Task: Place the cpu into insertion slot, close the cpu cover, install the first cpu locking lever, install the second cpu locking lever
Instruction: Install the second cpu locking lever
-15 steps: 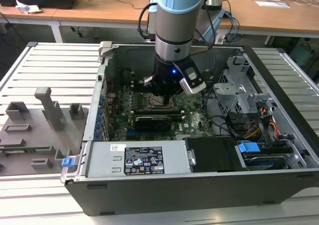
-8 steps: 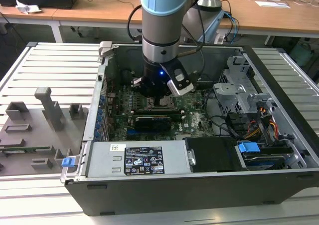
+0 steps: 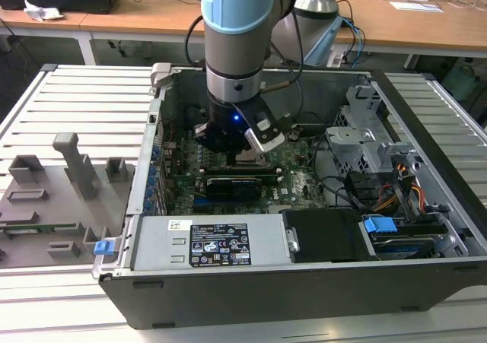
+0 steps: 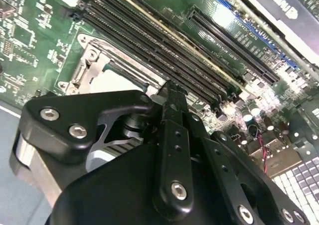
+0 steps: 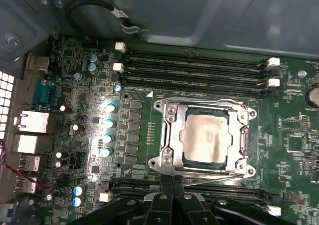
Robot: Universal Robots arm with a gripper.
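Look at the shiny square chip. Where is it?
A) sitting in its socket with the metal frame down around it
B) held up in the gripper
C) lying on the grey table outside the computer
A: in the first wrist view the cpu lies in the insertion slot, with the cpu cover flat around it.

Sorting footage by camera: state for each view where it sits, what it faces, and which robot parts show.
Exterior view: off the arm, above the open computer case, looking down; blue-grey arm reaches in.
First wrist view: on the arm, facing the square silvery-grey cpu under its silvery metal cover; black gripper at the edge.
Second wrist view: on the arm, looking past the gripper to the green motherboard.
Both wrist views share gripper and long black memory slots.
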